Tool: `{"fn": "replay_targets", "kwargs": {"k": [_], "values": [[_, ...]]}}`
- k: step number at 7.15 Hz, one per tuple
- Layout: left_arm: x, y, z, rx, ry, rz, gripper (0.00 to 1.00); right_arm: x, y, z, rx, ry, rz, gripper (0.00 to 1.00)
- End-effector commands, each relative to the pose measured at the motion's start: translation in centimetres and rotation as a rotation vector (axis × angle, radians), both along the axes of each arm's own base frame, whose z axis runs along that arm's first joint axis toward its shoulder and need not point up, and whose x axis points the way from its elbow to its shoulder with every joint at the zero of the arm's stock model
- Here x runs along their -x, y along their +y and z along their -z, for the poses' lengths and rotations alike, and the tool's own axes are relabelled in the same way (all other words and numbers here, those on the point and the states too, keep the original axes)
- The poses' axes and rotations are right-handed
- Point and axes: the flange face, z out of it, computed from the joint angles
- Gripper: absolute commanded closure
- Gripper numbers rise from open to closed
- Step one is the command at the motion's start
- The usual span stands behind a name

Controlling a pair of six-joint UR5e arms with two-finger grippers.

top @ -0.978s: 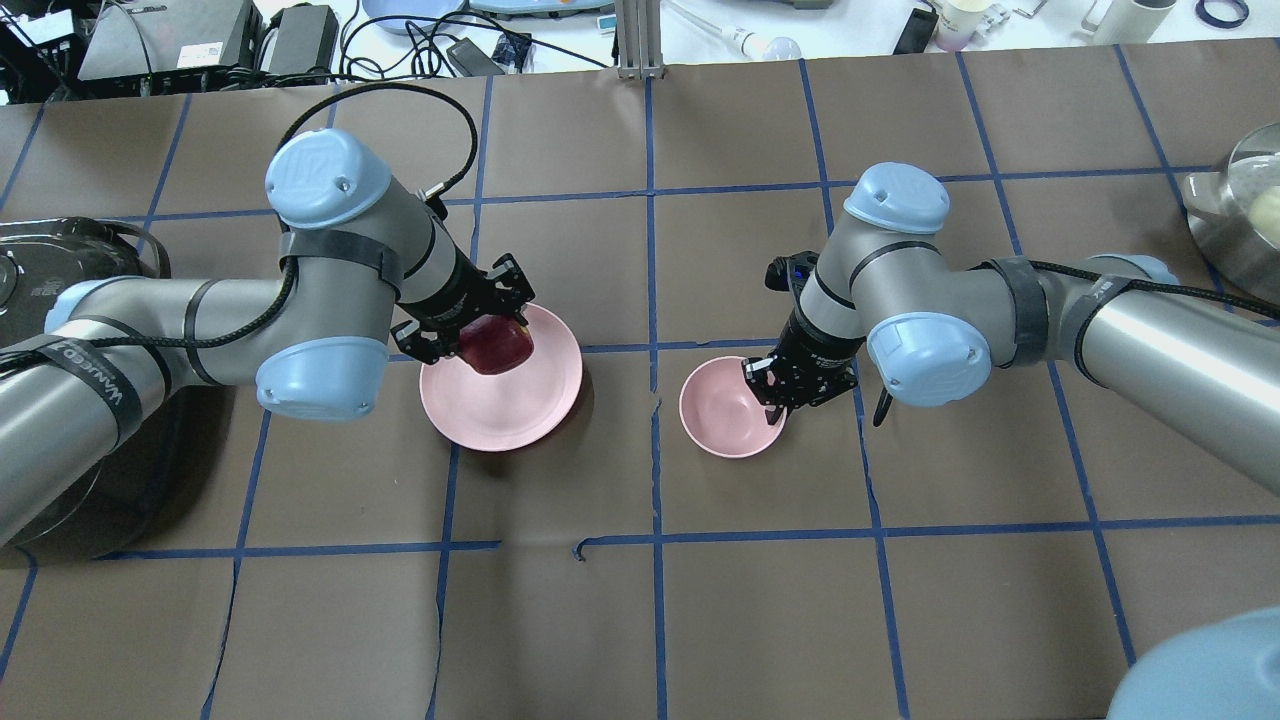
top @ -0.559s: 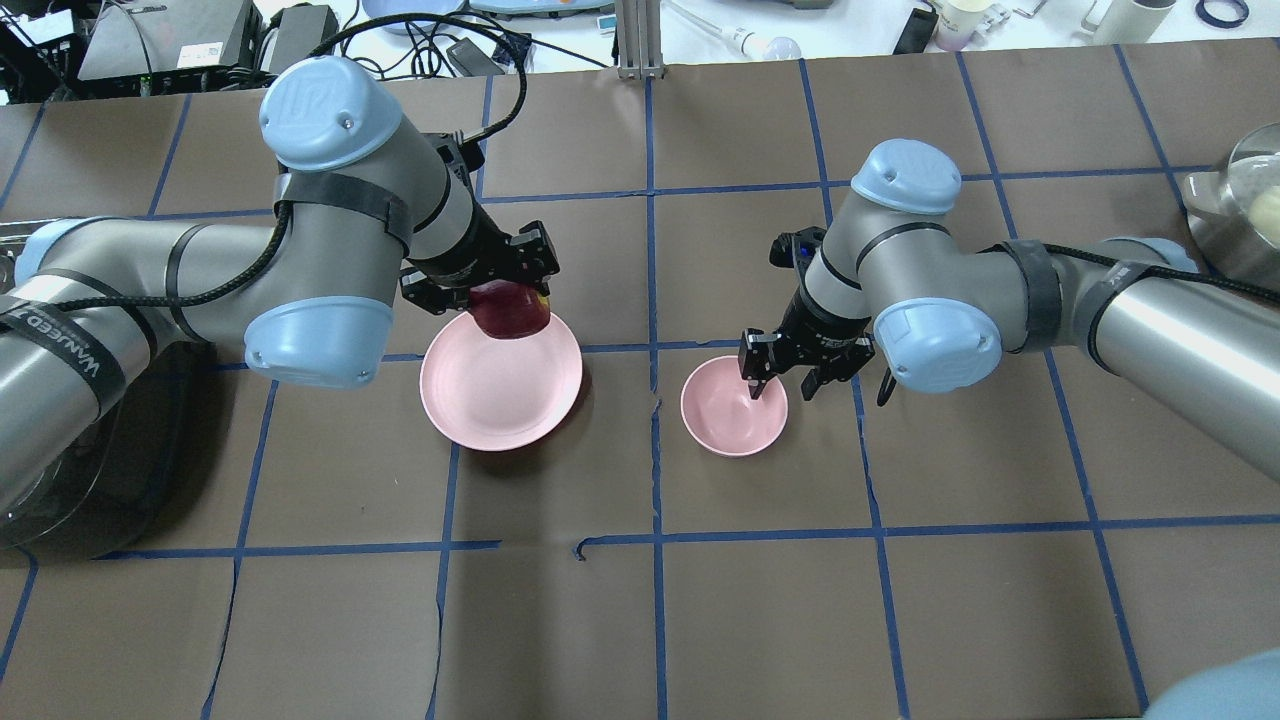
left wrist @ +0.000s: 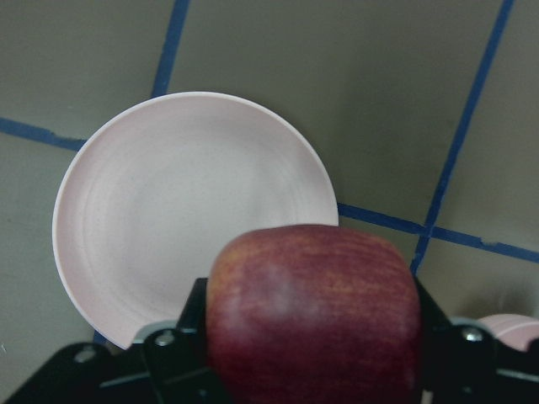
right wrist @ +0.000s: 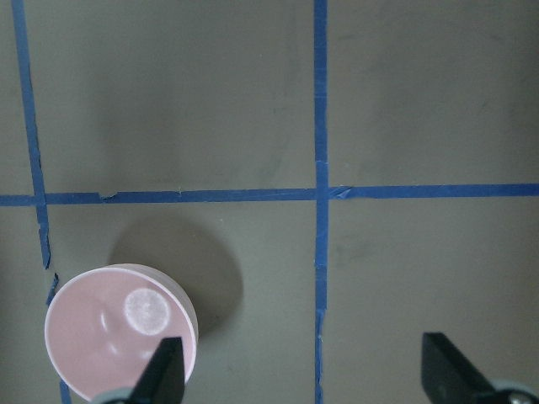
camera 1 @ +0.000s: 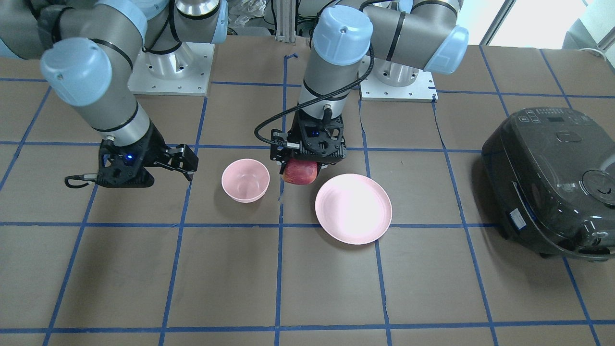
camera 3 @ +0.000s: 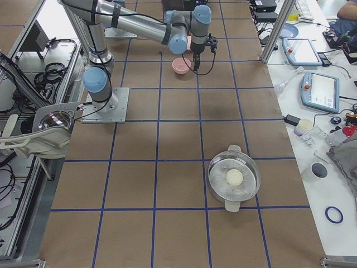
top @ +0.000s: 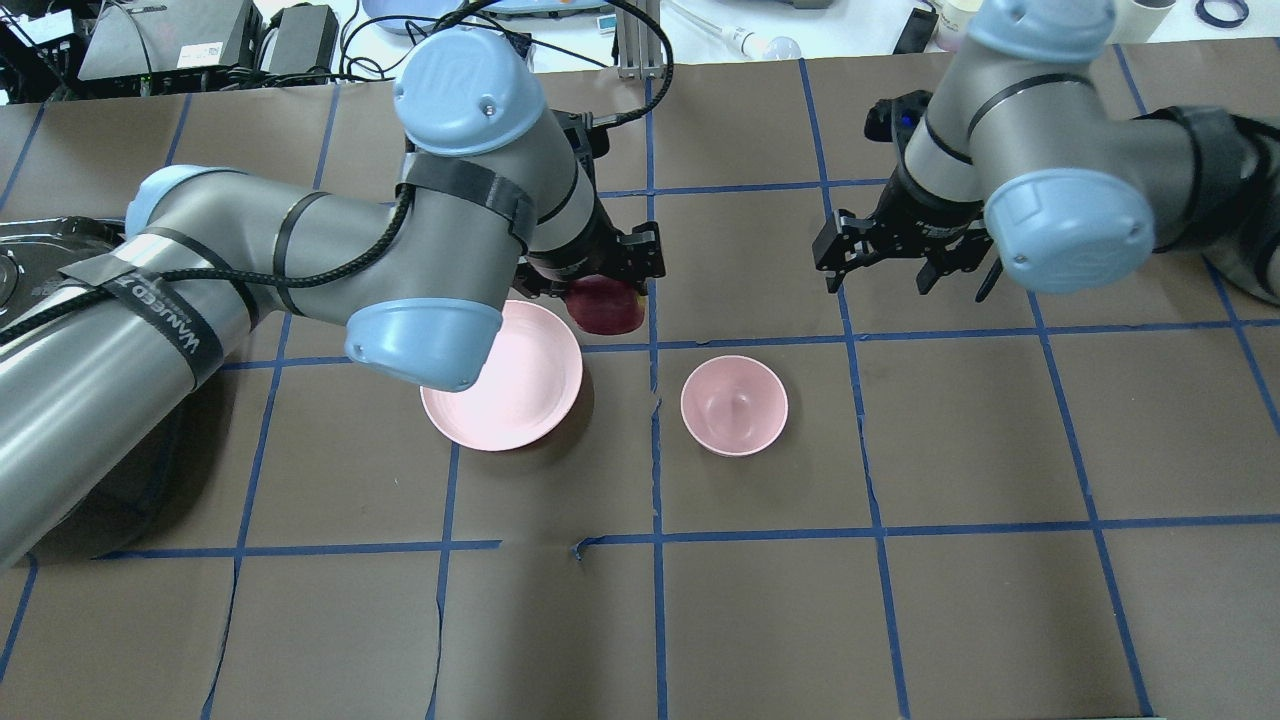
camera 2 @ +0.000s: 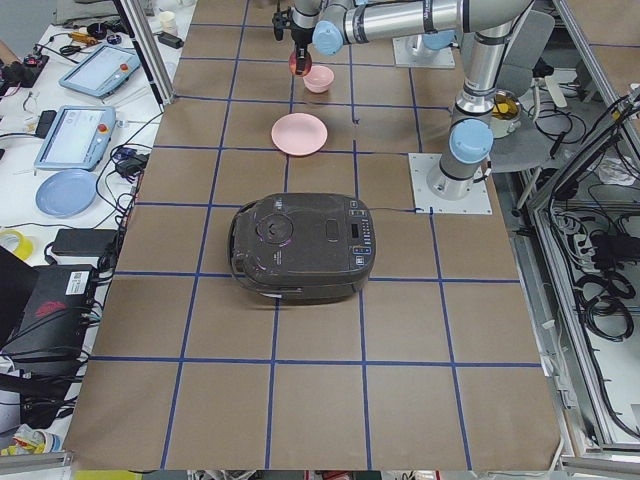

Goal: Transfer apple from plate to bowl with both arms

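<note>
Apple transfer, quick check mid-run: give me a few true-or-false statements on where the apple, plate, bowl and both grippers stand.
1. The left gripper holds the apple lifted off the plate. True.
2. The apple sits in the bowl. False: the bowl is empty; the apple is in the left gripper.
3. The right gripper is open and holds nothing. True.
4. The right gripper clamps the bowl's rim. False: it hangs apart from the bowl, touching nothing.
</note>
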Motion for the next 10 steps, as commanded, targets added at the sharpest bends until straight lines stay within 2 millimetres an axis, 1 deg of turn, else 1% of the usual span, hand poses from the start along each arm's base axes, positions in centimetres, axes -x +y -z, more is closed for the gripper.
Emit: {"fn": "replay_targets", "kwargs": {"k": [1, 2, 3, 5, 7, 8, 10], "values": [[5.0, 1.0, 2.9, -0.015, -0.031, -0.019, 0.82, 0.9, 2.2, -5.9, 0.005, 0.026, 0.018, 0.00], [7.7, 1.4, 4.0, -0.014, -0.066, -0.033, 0.82, 1.2, 1.7, -6.2, 0.012, 0.028, 0.024, 0.00], [9.4, 1.7, 5.7, -0.028, -0.089, -0.054, 0.82, 1.1, 1.8, -5.4, -0.013, 0.027, 0.033, 0.00], [11.5, 2.1, 8.6, -0.038, -0.087, -0.084, 0.82, 1.0, 2.2, -6.1, -0.003, 0.030, 0.059, 0.00], [12.6, 2.6, 10.7, -0.053, -0.104, -0.067, 0.81, 1.1, 2.8, -7.1, 0.015, 0.043, 0.061, 0.00], [12.9, 2.5, 11.5, -0.056, -0.105, -0.069, 0.80, 1.3, 2.9, -7.1, 0.015, 0.078, 0.059, 0.00], [13.8, 3.3, 12.2, -0.065, -0.104, -0.088, 0.63, 1.2, 3.1, -7.4, 0.021, 0.077, 0.060, 0.00]]}}
